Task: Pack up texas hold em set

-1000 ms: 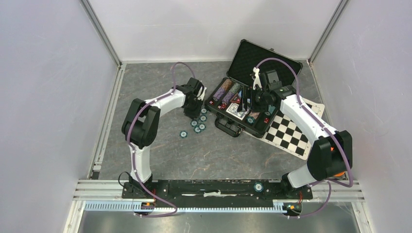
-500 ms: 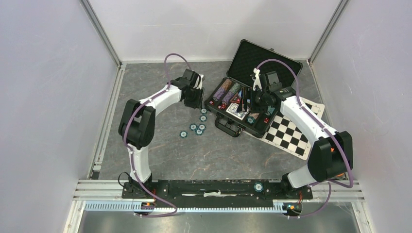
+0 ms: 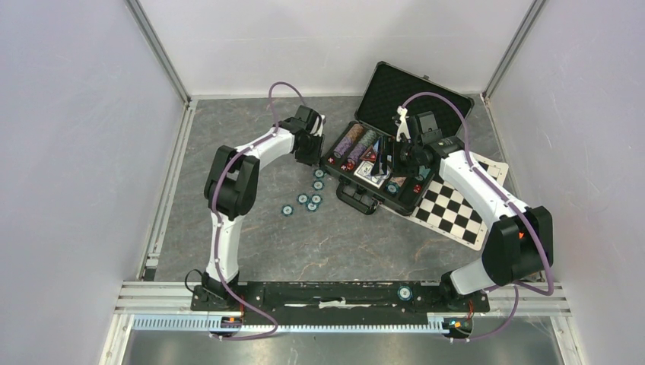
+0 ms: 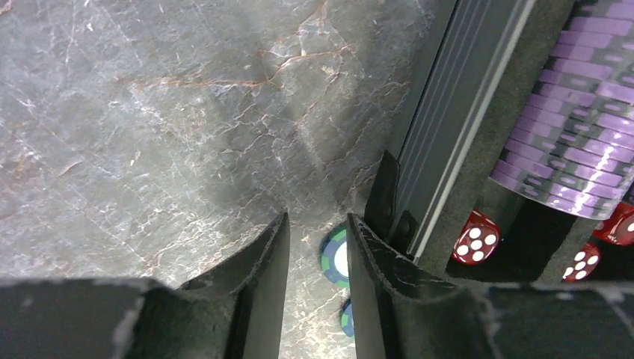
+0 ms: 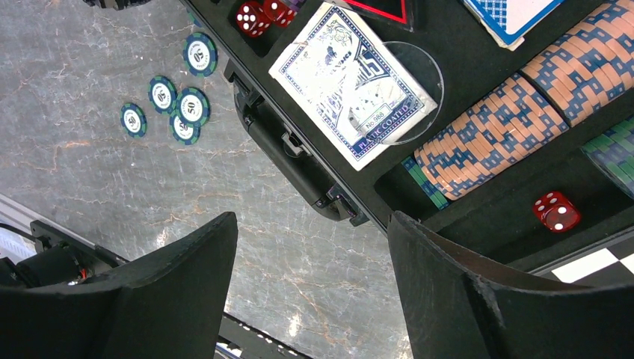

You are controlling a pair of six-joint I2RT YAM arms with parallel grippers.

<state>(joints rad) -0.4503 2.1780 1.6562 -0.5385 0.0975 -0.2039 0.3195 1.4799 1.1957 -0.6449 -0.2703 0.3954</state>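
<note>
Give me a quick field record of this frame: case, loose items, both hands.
case: black hard case, lid open
packed: purple chips, brown-white chips, card deck, red dice
loose: several teal chips on the table, left of the case
left hand: partly open, empty, low over a teal chip by the case's corner
right hand: wide open, empty, over the case
remaining: loose chips in, lid shut

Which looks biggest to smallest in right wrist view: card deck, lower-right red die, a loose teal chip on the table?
1. card deck, clearly largest.
2-3. red die and loose teal chip look about alike; not ranked.
</note>
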